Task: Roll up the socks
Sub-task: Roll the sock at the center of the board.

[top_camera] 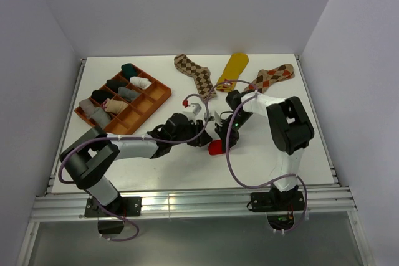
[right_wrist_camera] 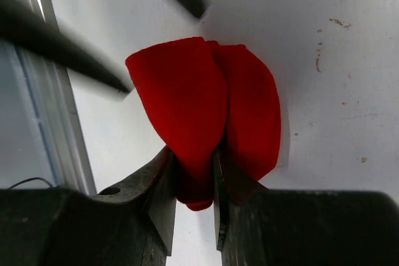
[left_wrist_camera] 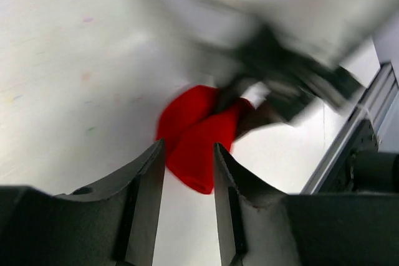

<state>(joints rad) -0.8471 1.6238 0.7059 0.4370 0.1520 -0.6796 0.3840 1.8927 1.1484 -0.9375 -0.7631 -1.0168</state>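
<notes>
The red sock [top_camera: 216,147] lies folded on the white table in front of both arms. My right gripper [right_wrist_camera: 194,157] is shut on one fold of the red sock [right_wrist_camera: 187,98], and a second fold bulges to the right of its fingers. My left gripper [left_wrist_camera: 189,149] is open, with the sock's near tip [left_wrist_camera: 194,154] between its fingertips but not pinched. In the top view the left gripper [top_camera: 201,136] and right gripper [top_camera: 223,136] meet over the sock. Two brown argyle socks [top_camera: 196,74] [top_camera: 272,78] and a mustard yellow sock [top_camera: 234,66] lie flat at the back.
An orange compartment tray [top_camera: 161,95] stands at the back left with several rolled socks in it. The table's metal front rail [top_camera: 187,202] runs some way in front of the grippers. Purple cables [top_camera: 232,166] loop over both arms.
</notes>
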